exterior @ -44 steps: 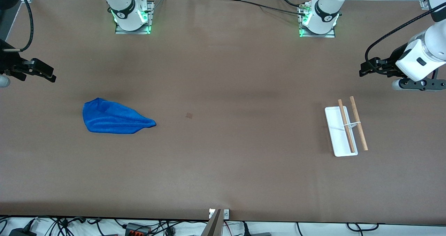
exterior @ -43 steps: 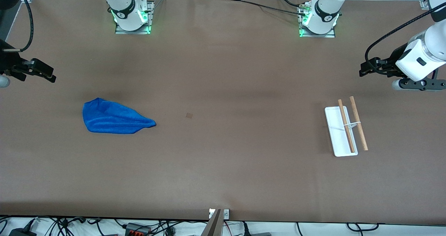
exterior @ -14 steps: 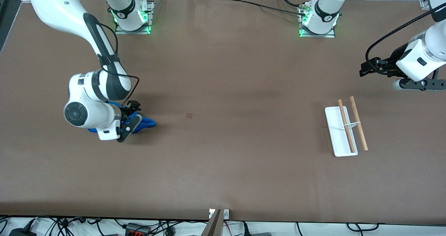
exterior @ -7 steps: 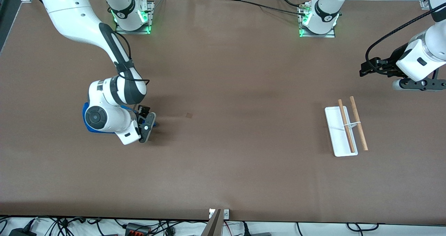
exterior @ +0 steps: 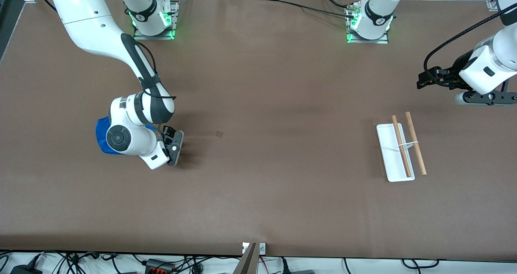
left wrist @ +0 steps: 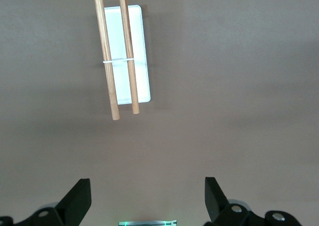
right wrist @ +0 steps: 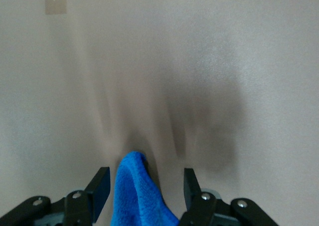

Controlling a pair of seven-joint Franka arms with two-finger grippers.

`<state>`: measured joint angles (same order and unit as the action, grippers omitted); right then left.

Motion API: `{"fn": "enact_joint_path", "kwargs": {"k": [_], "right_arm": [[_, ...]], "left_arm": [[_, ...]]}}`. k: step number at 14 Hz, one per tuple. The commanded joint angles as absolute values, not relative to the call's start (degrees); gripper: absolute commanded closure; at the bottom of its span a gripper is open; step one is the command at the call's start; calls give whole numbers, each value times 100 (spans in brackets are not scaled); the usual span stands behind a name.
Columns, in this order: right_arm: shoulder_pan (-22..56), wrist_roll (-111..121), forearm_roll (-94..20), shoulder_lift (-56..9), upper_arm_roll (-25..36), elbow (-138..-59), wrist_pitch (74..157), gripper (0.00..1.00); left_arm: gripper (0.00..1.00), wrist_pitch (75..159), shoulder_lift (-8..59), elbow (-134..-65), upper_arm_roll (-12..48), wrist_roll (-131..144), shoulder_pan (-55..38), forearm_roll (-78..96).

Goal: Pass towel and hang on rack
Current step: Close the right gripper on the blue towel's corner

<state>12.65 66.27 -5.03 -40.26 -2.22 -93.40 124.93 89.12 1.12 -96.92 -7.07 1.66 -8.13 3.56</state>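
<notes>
The towel (exterior: 101,138) lies on the counter (exterior: 258,193) at the right arm's end, its tip between the right pincer's (right wrist: 145,188) spread fingers. Pickup is under way; pinching comes next. The left pincer (left wrist: 147,201) waits spread near the rack (exterior: 398,150).

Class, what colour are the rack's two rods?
The rods are light brown wood, clearest in the left wrist view.

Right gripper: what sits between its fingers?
The towel's pointed end lies between the right gripper's fingers, which stand apart around it, not pinching; the right wrist view shows it.
</notes>
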Motion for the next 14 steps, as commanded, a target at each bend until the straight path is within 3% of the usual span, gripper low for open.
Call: {"fn": "enact_joint_path", "kwargs": {"k": [1, 5, 10, 12, 14], "right_arm": [[1283, 6741, -439, -4104, -220, -9272, 12516, 38], [1275, 6750, -396, -4113, -211, -9273, 12525, 41], [1274, 6750, -281, -4113, -211, -9290, 12480, 86], [1283, 6741, -290, -4113, -220, -9299, 12472, 99], [1301, 6680, -290, -4105, -220, -9299, 12463, 100]], "left_arm": [[0, 8807, 132, -9589, -721, 9, -765, 457], [0, 8807, 132, -9589, -721, 18, -765, 457], [0, 8807, 132, -9589, -729, 9, -765, 457], [0, 8807, 141, -9589, -729, 17, -765, 457], [0, 8807, 141, -9589, -729, 9, -765, 457]]}}
